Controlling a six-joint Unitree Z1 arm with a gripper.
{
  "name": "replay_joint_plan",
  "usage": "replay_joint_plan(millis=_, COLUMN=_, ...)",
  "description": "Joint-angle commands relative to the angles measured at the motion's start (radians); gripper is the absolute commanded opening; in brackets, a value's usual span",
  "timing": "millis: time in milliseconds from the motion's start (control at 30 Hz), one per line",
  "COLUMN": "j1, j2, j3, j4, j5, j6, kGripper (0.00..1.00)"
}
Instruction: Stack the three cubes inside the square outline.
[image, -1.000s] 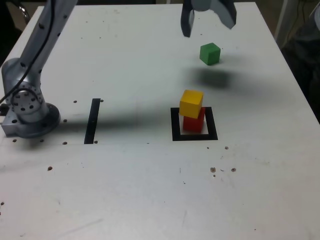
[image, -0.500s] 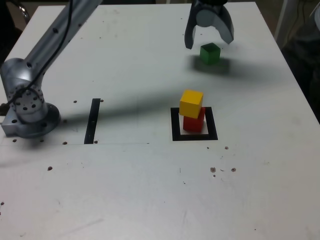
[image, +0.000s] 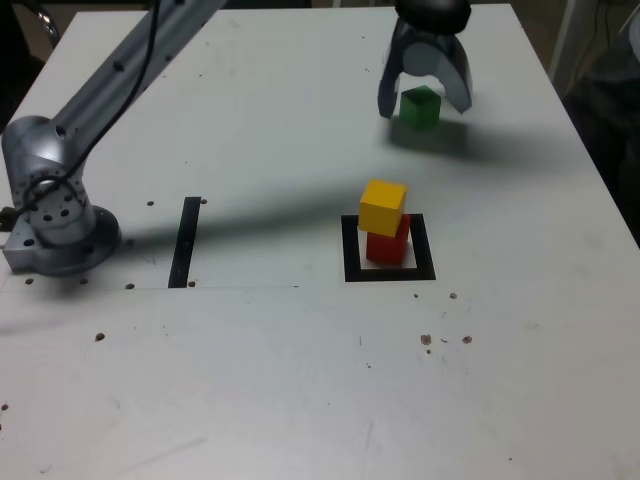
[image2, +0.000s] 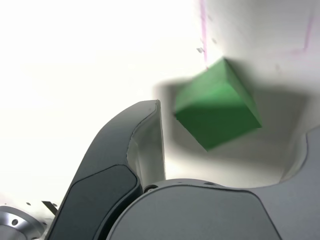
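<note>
Exterior view, cubes: three small solid blocks of equal size, one green, one yellow, one red, all with flat matte faces and sharp edges.
Green cube (image: 420, 106): sits alone on the table near its far edge, well apart from the other two; in the wrist view (image2: 217, 104) it lies turned at an angle between the two fingers.
Yellow cube (image: 383, 207): rests on top of the red one, twisted a little out of line with it.
Red cube (image: 389, 245): stands inside the square outline, partly hidden by the yellow one.
Square outline (image: 351, 250): one thick black frame with a white centre, flat on the table, around the middle of the surface.
Gripper (image: 425, 90): one, dark curved fingers pointing down, spread wide on either side of the green cube with a gap visible on each side; nothing is grasped.
Arm (image: 120, 75): one, grey metal, reaching from a round base near the table's edge on the exterior view's left.
Black strip (image: 186, 241): one thin straight band beside the base.
Table (image: 300, 380): one, white, smooth, speckled with small dark marks.
</note>
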Motion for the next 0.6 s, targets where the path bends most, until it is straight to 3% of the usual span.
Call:
replay_joint_plan(millis=0, j1=-0.001, j2=0.008, j3=-0.001, j4=0.011, j5=0.002, j6=-0.003, kGripper=0.90)
replay_joint_plan(millis=300, j1=-0.001, j2=0.027, j3=-0.025, j4=0.003, j5=0.053, j6=-0.004, kGripper=0.89)
replay_joint_plan(millis=567, j1=0.001, j2=0.034, j3=-0.022, j4=-0.006, j5=0.055, j6=-0.005, kGripper=0.83)
